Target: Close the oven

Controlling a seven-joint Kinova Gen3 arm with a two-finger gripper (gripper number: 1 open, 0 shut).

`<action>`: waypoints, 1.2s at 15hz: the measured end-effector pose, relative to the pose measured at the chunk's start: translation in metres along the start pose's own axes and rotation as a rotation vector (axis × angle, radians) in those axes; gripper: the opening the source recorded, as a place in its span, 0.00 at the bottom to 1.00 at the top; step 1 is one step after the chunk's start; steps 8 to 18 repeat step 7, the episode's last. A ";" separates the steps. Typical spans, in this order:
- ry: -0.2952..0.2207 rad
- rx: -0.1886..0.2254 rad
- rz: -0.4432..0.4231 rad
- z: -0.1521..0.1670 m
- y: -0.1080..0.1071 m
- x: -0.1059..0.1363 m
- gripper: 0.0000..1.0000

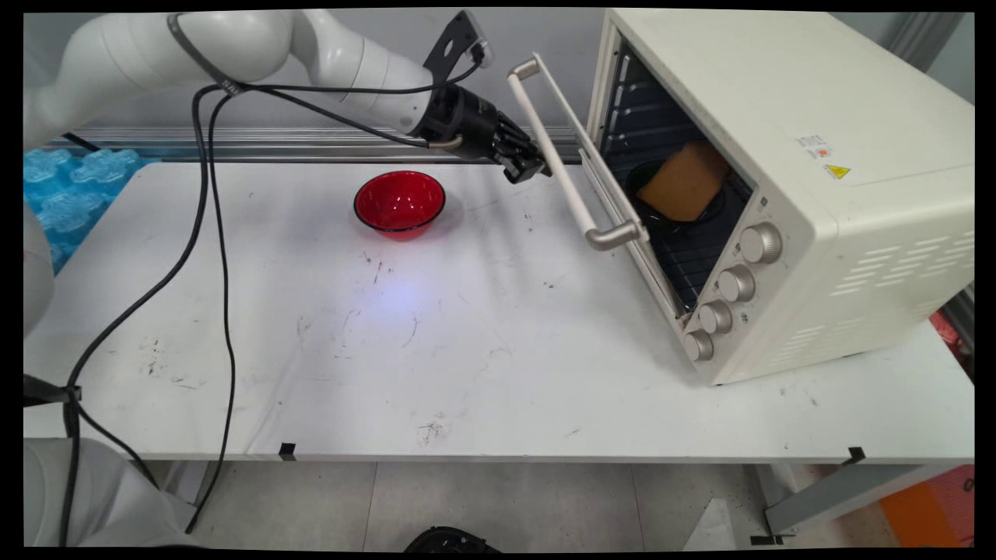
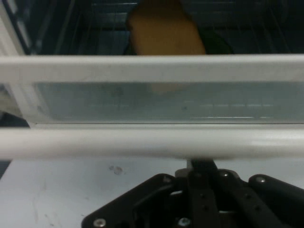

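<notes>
The bench [image 1: 498,373] is white and scuffed with dark marks, with two bits of black tape [image 1: 287,449] on its near edge. Black cables [image 1: 226,311] hang from the arm [image 1: 233,47] and trail down past the near left side of the bench.

Further back, left of centre, a red bowl [image 1: 400,202] stands upright on the bench, well apart from everything else. To its right a cream toaster oven [image 1: 817,155] sits at an angle on the right side of the bench, with four round knobs [image 1: 761,243] in a row down its front panel. Its glass door [image 1: 615,194] is partly open and leans out toward the bowl, and a long pale bar handle [image 1: 560,163] runs along the door's free edge.

The jaws are right up against this handle, at about the upper middle of the bar, on the side facing the bowl. In the hand view the handle [image 2: 152,142] crosses the whole picture just above the black linkage and hides the jaw tips, but they are shut, not clenched on the bar, and at most touching it. The door glass [image 2: 152,102] lies just beyond the bar.

Inside the oven, past the door, a slice of brown bread [image 1: 685,180] leans tilted in a dark round dish [image 1: 640,180] on the wire rack [image 1: 692,264]. The hand view shows the same bread [image 2: 164,33] over the door's top edge.

At the far left lies blue moulded packing [image 1: 70,187], and a metal rail [image 1: 272,144] runs along the wall behind the bench.
</notes>
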 end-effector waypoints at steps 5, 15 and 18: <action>-0.036 0.012 -0.004 -0.002 -0.006 0.003 0.00; -0.050 0.015 -0.004 -0.003 -0.007 0.003 0.00; -0.050 0.015 -0.004 -0.003 -0.007 0.003 0.00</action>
